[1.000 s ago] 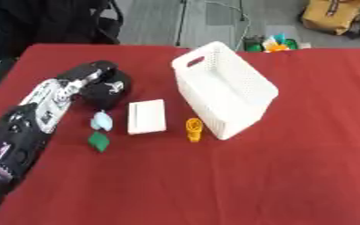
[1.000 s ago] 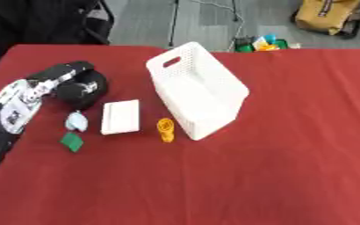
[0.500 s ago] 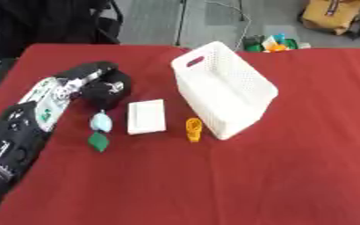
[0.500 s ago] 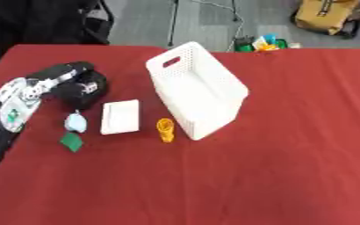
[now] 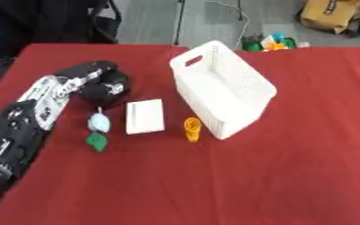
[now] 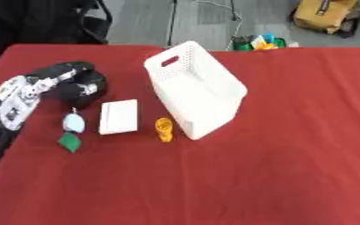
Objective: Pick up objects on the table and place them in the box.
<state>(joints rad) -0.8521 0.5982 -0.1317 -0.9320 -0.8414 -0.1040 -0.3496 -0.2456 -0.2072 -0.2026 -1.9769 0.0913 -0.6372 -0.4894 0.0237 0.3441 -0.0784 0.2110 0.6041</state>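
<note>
White perforated plastic box point(image 5: 223, 90) on red cloth-covered table point(image 5: 290, 167), long axis running far-left to near-right. Beside it: small orange ribbed object point(image 5: 192, 129); flat white rectangular block point(image 5: 145, 116), long axis near–far; pale-blue round piece point(image 5: 99, 122); green piece point(image 5: 97, 140). Left hand point(image 5: 106, 83) fingers curled downward just beyond pale-blue piece, nothing visibly grasped.

The box point(image 5: 223, 90) looks like perforated white plastic, the table point(image 5: 290, 176) covered in matt red cloth.
</note>
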